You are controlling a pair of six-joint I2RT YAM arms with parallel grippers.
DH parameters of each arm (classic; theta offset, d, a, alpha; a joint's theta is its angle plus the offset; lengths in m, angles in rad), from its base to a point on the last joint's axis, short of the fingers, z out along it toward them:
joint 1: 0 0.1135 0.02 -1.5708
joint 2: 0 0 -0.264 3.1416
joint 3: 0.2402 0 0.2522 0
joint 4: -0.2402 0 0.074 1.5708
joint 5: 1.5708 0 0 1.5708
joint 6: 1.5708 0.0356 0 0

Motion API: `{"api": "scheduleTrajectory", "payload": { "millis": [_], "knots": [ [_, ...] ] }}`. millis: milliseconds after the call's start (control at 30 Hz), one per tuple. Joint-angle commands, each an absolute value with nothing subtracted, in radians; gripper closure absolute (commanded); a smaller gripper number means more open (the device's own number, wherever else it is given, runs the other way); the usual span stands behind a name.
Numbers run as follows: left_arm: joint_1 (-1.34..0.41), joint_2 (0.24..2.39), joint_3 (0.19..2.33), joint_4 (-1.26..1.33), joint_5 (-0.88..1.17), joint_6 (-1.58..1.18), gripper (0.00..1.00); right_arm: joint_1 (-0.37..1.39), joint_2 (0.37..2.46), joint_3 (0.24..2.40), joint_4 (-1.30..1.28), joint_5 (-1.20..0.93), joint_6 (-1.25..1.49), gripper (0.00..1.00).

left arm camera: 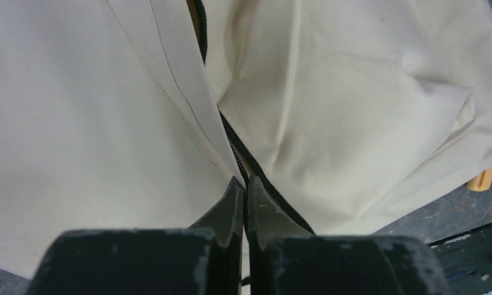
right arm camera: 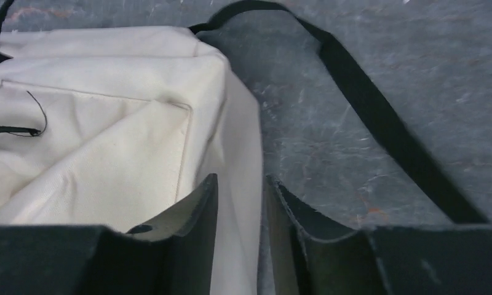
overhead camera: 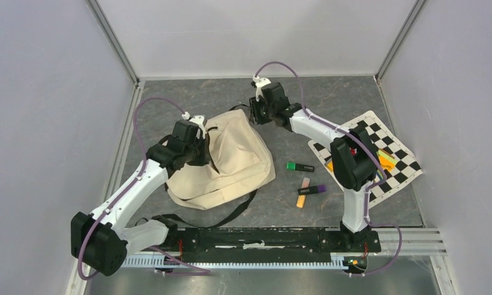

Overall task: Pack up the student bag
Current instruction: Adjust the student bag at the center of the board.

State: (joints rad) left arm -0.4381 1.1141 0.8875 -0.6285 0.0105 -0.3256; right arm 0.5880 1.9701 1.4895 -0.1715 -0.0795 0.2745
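**Open the zipper**

The left tool (left arm camera: 245,187) has its jaws drawn almost together, with only a thin slit between them. The tips sit right on the black zipper (left arm camera: 228,132) where the two cream panels meet. Whether they actually pinch the pull is hidden under the fingers. The right tool (right arm camera: 241,179) stands narrowly apart with nothing in the gap, and it is above and beside the bag's far corner.

The student bag (overhead camera: 237,157) lies slumped on the grey tabletop (overhead camera: 219,92) between the two arms. One black strap (right arm camera: 366,104) loops out beside the right tool.

The step in hand appears to be opening the bag. To do it well:

- The right tool should first take hold as the anchor, so the soft cloth stays taut.
- The left tool should draw along the line of the zipper, not across it, or the fabric will bunch and jam the teeth.
- A low, steady pull away from the anchor suits this limp material.

The green highlighter (overhead camera: 300,166), purple highlighter (overhead camera: 313,189) and orange highlighter (overhead camera: 302,195) wait well apart to the right. More items sit on the checkered sheet (overhead camera: 409,165).
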Motion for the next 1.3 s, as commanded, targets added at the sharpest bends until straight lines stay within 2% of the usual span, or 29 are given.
{"api": "scheduleTrajectory", "payload": {
  "millis": [0,133,400,467,567,1000,1100,1267],
  "knots": [
    [-0.425,1.081,0.869,-0.629,-0.08,-0.435,0.98,0.584,1.926,1.571,-0.233,-0.02,0.181,0.5],
    [-0.378,1.041,0.801,-0.595,-0.074,-0.51,0.91,0.62,1.814,1.477,-0.222,0.015,0.147,0.3],
    [-0.37,0.919,0.668,-0.487,-0.056,-0.649,0.64,0.855,1.656,1.367,-0.253,0.197,0.079,0.24],
    [-0.369,0.887,0.645,-0.472,-0.06,-0.667,0.64,0.918,1.646,1.364,-0.256,0.214,0.079,0.24],
    [-0.37,0.844,0.602,-0.446,-0.057,-0.7,0.65,0.982,1.648,1.361,-0.255,0.205,0.094,0.25],
    [-0.369,0.772,0.479,-0.356,-0.005,-0.738,0.97,1.167,1.808,1.41,-0.31,0.312,0.079,0.32],
    [-0.368,0.769,0.47,-0.342,0.02,-0.745,0.98,1.183,1.849,1.433,-0.323,0.342,0.078,0.34],
    [-0.37,0.76,0.456,-0.334,0.032,-0.755,0.98,1.209,1.911,1.467,-0.326,0.42,0.099,0.33]
  ]
}}
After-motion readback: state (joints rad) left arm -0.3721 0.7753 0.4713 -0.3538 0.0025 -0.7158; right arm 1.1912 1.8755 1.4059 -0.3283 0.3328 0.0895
